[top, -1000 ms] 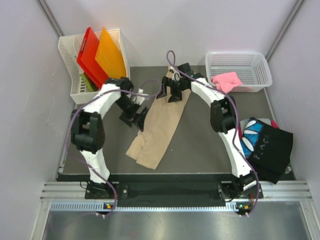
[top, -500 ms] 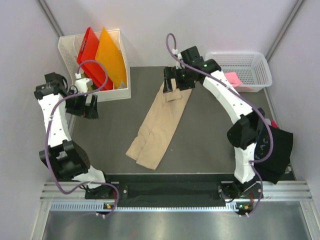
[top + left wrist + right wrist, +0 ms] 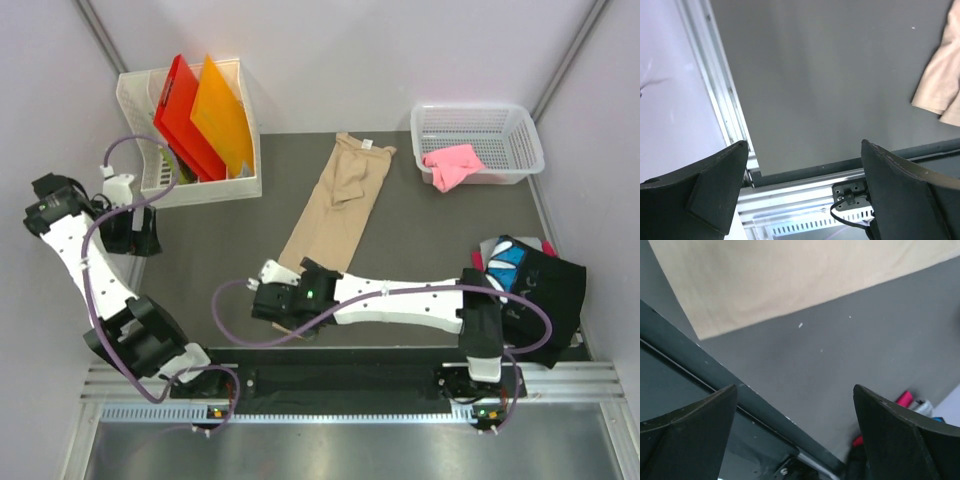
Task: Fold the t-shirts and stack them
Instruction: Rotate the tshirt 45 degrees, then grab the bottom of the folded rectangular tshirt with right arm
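The tan t-shirt point(image 3: 335, 215) lies folded into a long narrow strip, running from its collar at the back to its hem near the front edge. My right gripper point(image 3: 265, 300) is open and empty, well above the strip's near end. The right wrist view shows its open gripper point(image 3: 794, 390) with tan cloth point(image 3: 790, 280) just beyond it. My left gripper point(image 3: 133, 238) is open and empty at the far left, away from the shirt. The left wrist view shows its open gripper point(image 3: 804, 150) and a tan corner point(image 3: 940, 85). The pink t-shirt point(image 3: 452, 164) lies in the basket. The black printed t-shirt point(image 3: 535, 290) lies at the right.
A white bin point(image 3: 138, 110) at the back left holds stiff red point(image 3: 180, 115) and orange point(image 3: 220, 115) sheets. A white mesh basket point(image 3: 480, 108) stands at the back right. The metal front rail point(image 3: 340, 380) runs along the near edge and shows in the left wrist view point(image 3: 805, 187).
The left arm swung from the shirt's left side out to the far left. The right arm left the collar end and swept to above the strip's near end. The shirt now lies free and flat.
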Controlling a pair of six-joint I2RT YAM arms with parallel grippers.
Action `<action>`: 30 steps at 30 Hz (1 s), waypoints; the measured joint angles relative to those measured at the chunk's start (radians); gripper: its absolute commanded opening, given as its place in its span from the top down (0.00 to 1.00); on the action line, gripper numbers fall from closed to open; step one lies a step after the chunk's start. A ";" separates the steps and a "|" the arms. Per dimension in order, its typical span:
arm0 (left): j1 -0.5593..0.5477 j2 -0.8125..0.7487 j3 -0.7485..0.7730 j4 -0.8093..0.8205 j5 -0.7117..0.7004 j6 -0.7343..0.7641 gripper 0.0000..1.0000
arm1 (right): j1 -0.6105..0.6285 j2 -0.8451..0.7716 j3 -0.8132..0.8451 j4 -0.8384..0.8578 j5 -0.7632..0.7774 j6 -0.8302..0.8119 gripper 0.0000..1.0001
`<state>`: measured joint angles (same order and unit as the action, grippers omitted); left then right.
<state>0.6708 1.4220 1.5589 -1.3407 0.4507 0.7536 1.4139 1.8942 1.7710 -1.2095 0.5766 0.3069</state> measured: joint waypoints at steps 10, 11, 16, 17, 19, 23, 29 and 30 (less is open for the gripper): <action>0.024 0.038 -0.026 0.000 0.003 -0.048 0.01 | 0.087 -0.013 -0.106 0.153 0.012 -0.065 0.00; 0.024 0.038 -0.034 0.000 0.005 -0.048 0.01 | 0.089 0.000 -0.100 0.174 0.000 -0.073 0.00; 0.024 0.040 -0.079 -0.001 0.005 -0.036 0.01 | 0.085 0.134 -0.008 0.237 -0.060 -0.089 0.02; 0.024 0.043 -0.083 -0.002 0.005 -0.034 0.01 | 0.081 0.164 0.013 0.246 -0.075 -0.089 0.03; 0.024 0.058 -0.092 -0.002 0.005 -0.029 0.01 | 0.075 0.209 0.046 0.259 -0.106 -0.090 0.04; 0.024 0.109 -0.097 -0.003 0.004 -0.023 0.01 | 0.047 0.280 0.135 0.263 -0.173 -0.089 0.06; 0.024 0.151 -0.097 -0.002 -0.002 -0.013 0.01 | -0.037 0.314 0.188 0.290 -0.276 -0.069 0.11; 0.024 0.151 -0.097 -0.002 -0.004 -0.011 0.01 | -0.055 0.314 0.187 0.293 -0.298 -0.064 0.11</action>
<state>0.6952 1.5734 1.4620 -1.3430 0.4469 0.7429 1.3590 2.2082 1.9579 -0.9169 0.2787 0.2432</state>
